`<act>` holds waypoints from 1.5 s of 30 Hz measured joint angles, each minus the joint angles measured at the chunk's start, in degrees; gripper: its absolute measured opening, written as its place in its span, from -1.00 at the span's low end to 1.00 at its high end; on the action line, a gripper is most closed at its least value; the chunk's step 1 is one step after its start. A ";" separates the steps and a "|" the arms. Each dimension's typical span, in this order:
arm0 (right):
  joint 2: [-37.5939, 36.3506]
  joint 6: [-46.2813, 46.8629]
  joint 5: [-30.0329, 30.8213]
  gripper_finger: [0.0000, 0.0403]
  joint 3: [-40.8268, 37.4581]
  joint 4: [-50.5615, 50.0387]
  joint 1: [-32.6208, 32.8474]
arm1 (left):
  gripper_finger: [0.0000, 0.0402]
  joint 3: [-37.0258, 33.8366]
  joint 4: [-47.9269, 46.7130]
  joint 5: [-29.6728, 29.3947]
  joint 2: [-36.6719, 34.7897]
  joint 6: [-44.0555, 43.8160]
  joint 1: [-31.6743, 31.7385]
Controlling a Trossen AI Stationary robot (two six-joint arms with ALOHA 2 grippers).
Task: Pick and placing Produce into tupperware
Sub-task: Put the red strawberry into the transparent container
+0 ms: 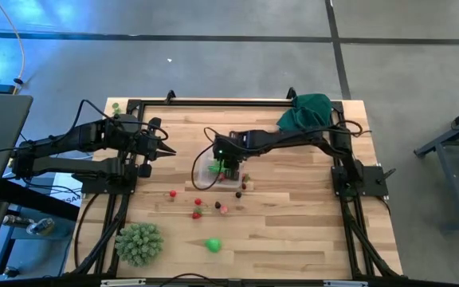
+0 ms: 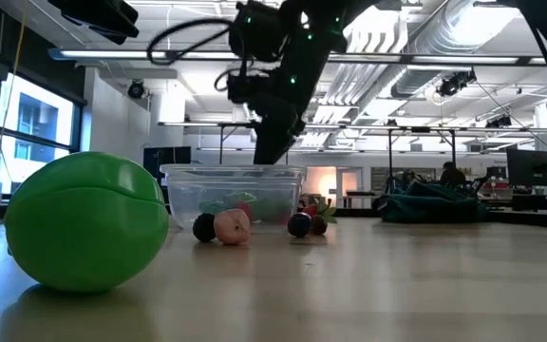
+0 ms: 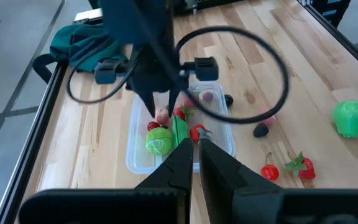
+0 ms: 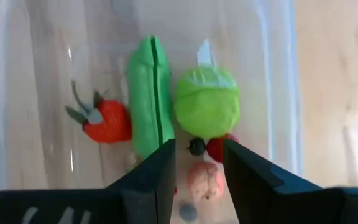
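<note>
R gripper (image 4: 197, 171) hangs over clear, round-cornered plastic tupperware (image 1: 213, 177) at table centre, dark fingers parted w/ a narrow gap, holding nothing. In tub: ribbed pale-green cabbage-like ball (image 4: 206, 109), long green pod (image 4: 148, 99), red strawberry-like piece (image 4: 107, 121), pink lump (image 4: 204, 179). Loose small produce (image 1: 198, 203) on wood planks just beside tub. L gripper (image 3: 193, 149) pinched shut, empty, at table's left side

no readable text anywhere
</note>
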 joint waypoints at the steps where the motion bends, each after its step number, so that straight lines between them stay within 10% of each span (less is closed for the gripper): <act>1: -0.54 -0.05 0.63 -0.40 0.00 0.41 0.43 | -0.91 -0.01 0.01 0.00 0.01 0.00 0.02; 36: -10.96 15.69 28.93 -0.40 -0.41 -2.64 25.32 | -0.91 -0.01 0.00 0.00 0.00 0.00 0.01; 45: -22.77 10.46 24.43 -0.40 -27.95 31.02 25.70 | -0.91 0.00 -0.01 0.00 0.02 0.00 0.02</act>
